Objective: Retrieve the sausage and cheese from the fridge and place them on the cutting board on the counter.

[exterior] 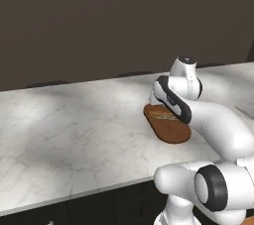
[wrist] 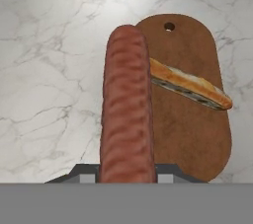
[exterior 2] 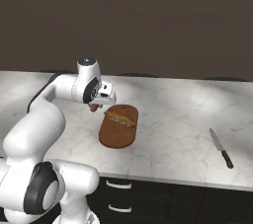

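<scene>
sausage (wrist: 126,104): reddish-brown cylinder, nearest the hand camera, clamped between the fingers (wrist: 165,172) of the gripper (exterior 2: 95,105), carried above the tabletop (exterior: 74,130). long axis runs crosswise to the fingers, roughly level above the marbled surface, just beside the near long edge of the board, not yet over it.

cutting board (wrist: 197,134): dark oval wood with a hanging hole at one end, lying flat on the tabletop. bears a flat baguette-like sandwich (wrist: 190,85), set crosswise.

knife (exterior 2: 221,148): on the tabletop, well apart from the board on its far side from the arm.

cheese: not on the board.

progress, as judged: sausage fetched and nearly delivered; shifting it over the board and releasing it remains, then the whole cheese errand. roughly under half done.
</scene>
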